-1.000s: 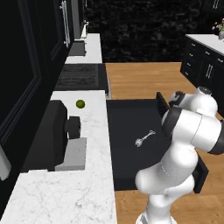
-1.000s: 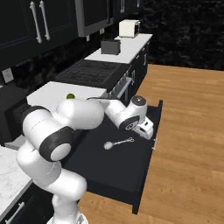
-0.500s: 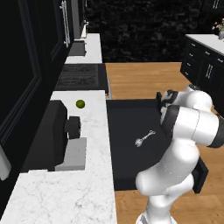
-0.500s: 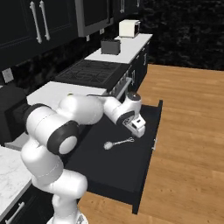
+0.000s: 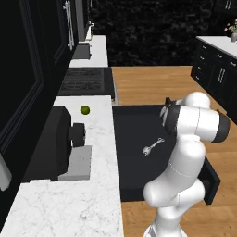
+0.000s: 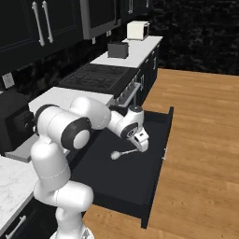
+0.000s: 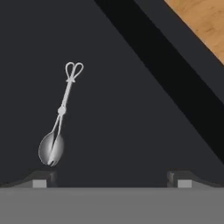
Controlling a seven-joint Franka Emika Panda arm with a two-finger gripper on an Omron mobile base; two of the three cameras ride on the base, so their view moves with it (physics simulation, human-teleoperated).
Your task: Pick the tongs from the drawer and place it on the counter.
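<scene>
Slender silver tongs (image 7: pixel 60 114), apparently spoon-ended, flat in drawer (image 7: pixel 131 109).

Tongs (image 7: pixel 61 115) lie flat on dark drawer (image 7: pixel 131 122) floor, left of centre. Looped handle end toward top, rounded spoon-like end toward bottom, approx just above left fingertip (image 7: pixel 41 178). Gripper (image 7: pixel 109 178) tips set wide apart, nothing btwn them. Drawer wall runs diag. across upper right; wood floor (image 7: pixel 201 19) beyond it, top-right corner.
</scene>
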